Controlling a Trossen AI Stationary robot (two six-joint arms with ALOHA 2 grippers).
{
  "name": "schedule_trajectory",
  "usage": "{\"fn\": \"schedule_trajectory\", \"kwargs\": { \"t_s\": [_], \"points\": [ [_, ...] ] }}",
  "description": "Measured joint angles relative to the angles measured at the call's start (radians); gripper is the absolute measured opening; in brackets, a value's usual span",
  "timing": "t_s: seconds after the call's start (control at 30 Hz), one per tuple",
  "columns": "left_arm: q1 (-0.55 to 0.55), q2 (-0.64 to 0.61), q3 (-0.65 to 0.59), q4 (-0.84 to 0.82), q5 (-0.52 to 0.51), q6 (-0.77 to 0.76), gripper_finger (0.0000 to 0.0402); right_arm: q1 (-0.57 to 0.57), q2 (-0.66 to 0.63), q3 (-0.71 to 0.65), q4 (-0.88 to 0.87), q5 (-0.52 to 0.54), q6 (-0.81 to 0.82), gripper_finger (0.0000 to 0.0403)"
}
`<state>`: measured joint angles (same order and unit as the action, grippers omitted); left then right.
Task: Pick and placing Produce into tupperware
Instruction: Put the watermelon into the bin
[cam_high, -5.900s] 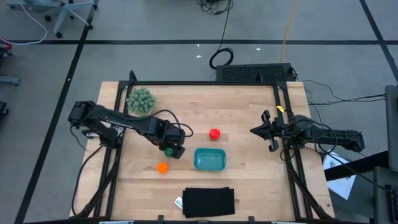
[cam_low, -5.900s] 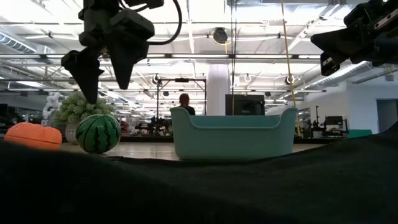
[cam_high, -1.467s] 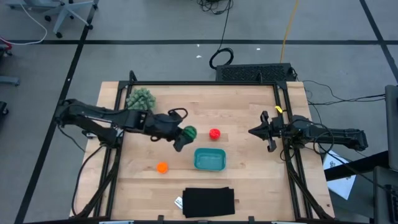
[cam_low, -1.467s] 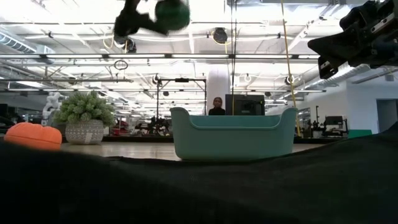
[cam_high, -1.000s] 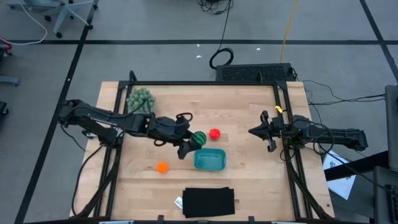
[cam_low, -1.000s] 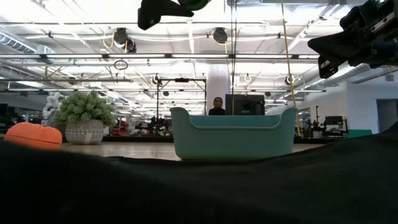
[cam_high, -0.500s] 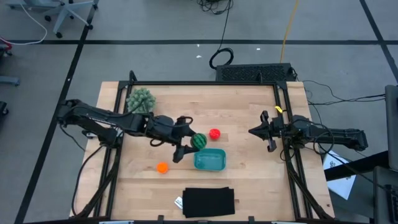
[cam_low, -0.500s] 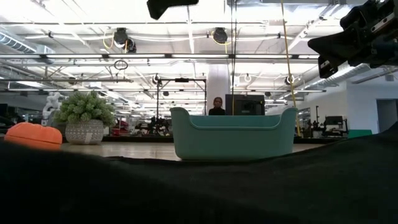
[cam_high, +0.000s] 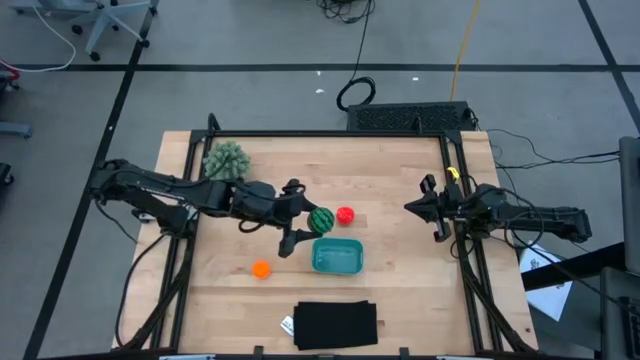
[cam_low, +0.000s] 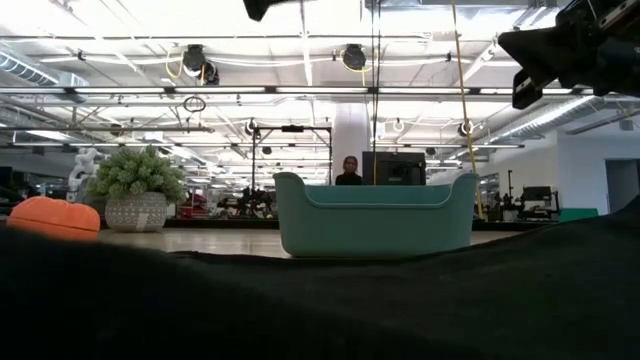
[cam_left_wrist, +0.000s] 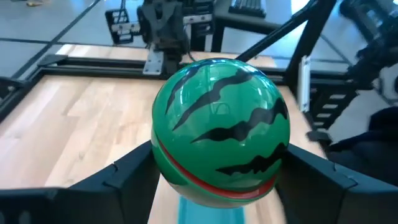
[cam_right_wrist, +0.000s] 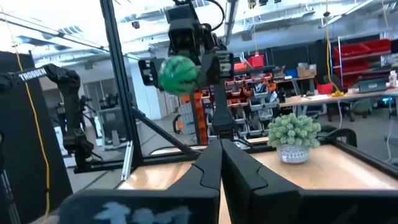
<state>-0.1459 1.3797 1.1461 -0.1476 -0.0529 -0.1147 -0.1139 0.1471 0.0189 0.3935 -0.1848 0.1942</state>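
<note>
With the left pincer (cam_high: 308, 227) clamping the watermelon ball (cam_high: 321, 221) high above the desk (cam_high: 390, 180), just short of the tupperware (cam_high: 337, 256), we risk it bouncing out if released early; right pincer (cam_high: 420, 207) closed.

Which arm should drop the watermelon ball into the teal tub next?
Left. Its hand already grips the watermelon ball just beside the teal tub. The right hand is shut, waiting at the table's right edge.
</note>
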Motion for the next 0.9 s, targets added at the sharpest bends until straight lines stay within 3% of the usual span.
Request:
{"fn": "schedule_trajectory", "kwargs": {
  "t_s": [0.4, 0.67, 0.9],
  "points": [
    [0.058, 0.099, 0.000, 0.048, 0.012, 0.172, 0.0285, 0.000, 0.000, 0.000, -0.012, 0.000, -0.049, 0.0000],
    [0.088, 0.209, 0.000, 0.077, 0.146, 0.252, 0.0285, 0.000, 0.000, 0.000, -0.031, 0.000, -0.049, 0.0000],
    [0.088, 0.273, 0.000, 0.029, 0.157, 0.270, 0.0285, 0.000, 0.000, 0.000, -0.033, 0.000, -0.049, 0.0000]
  ]
}}
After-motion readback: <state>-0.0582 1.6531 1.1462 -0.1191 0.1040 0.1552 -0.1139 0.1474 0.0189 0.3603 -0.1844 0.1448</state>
